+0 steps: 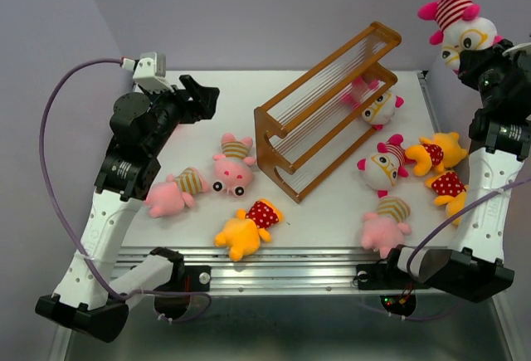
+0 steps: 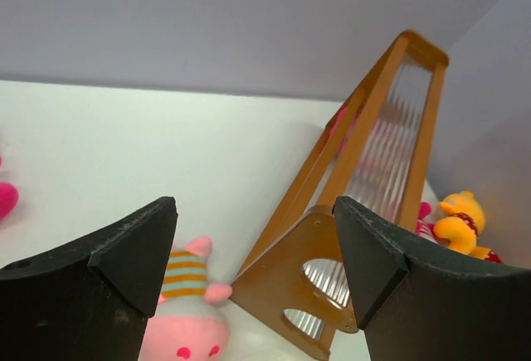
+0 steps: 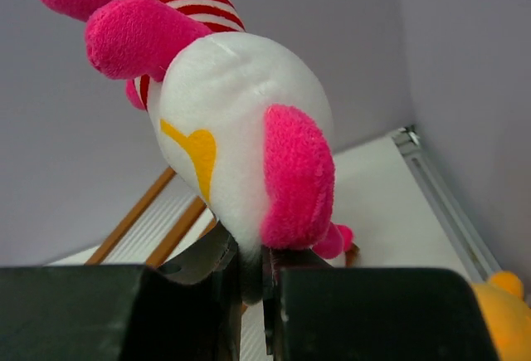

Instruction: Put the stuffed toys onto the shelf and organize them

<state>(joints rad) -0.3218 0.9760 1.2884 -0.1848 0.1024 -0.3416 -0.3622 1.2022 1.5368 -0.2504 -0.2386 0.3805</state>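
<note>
Right wrist view shows the right gripper clenched on a thin pinch of the white toy, held high at 2 o'clock of the shelf. Risk: the top-heavy toy slips or swings loose in transit. Left gripper stands released, empty.

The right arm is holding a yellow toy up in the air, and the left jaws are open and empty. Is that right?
No, the toy is not yellow. The right wrist view shows the right jaws shut on a white-faced toy with pink ears and a red-striped shirt. The rest stands: it is held up in the air, and the left jaws are open and empty.
</note>
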